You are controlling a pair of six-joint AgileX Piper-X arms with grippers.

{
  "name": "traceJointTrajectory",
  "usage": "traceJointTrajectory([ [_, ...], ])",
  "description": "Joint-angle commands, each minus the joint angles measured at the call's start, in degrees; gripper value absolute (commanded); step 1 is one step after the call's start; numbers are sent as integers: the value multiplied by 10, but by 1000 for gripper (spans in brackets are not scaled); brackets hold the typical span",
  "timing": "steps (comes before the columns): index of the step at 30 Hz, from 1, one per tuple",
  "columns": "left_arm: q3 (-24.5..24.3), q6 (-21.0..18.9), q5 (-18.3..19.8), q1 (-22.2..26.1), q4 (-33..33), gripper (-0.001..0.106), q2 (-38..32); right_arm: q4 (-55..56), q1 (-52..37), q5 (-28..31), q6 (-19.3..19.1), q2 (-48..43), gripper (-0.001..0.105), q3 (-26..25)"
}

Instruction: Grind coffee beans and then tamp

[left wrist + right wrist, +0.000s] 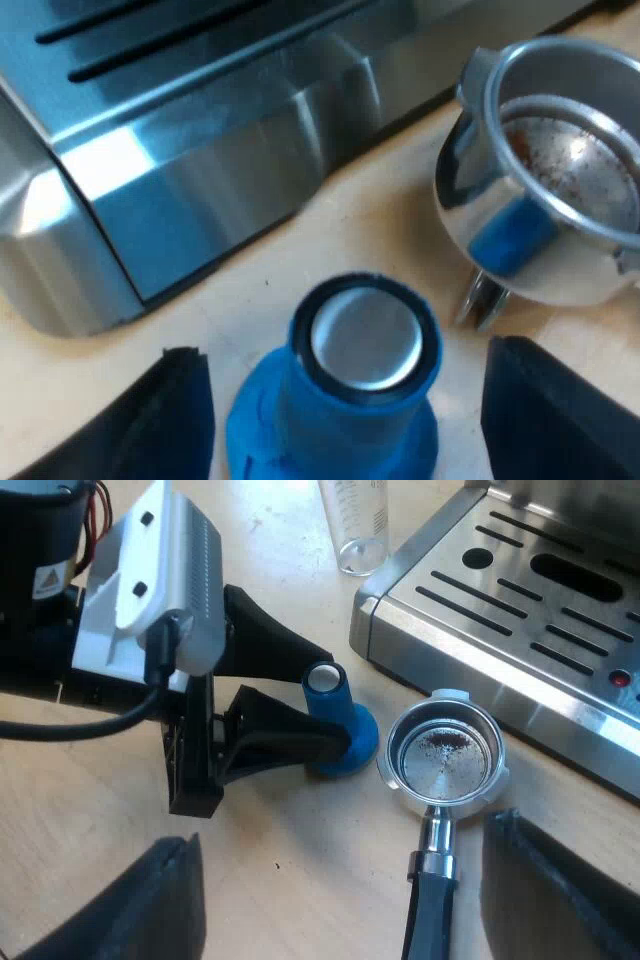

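Left gripper (342, 350) spread wide astride upright blue tamper (330, 430). Right gripper (342, 832) released, above metal holder (445, 760) handle.

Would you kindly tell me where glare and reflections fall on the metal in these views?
Left wrist view: a white glare patch on a steel corner of the espresso machine, and the blue tamper mirrored on the outer wall of the portafilter. Right wrist view: the portafilter basket floor gleams softly.
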Motion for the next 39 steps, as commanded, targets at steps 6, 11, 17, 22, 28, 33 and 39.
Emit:
traceJointTrajectory([
  [6,0,-1,3,-2,-11,33,6,5,1,5,-10,-2,60,-6],
  [11,0,-7,25,-2,-11,21,5,5,1,5,-8,-2,60,-4],
  [17,0,-37,60,-2,-8,21,-27,5,1,5,-7,-2,60,-4],
  [22,0,-47,60,-2,30,21,-102,5,1,5,-7,-2,60,-4],
  [28,0,-47,60,-2,120,21,-199,5,1,5,-7,-2,60,-4],
  [33,0,-47,60,-2,192,21,-284,5,1,5,-7,-2,60,-4],
  [39,-2,-46,60,-2,269,21,-391,5,1,5,-7,-2,60,-4],
])
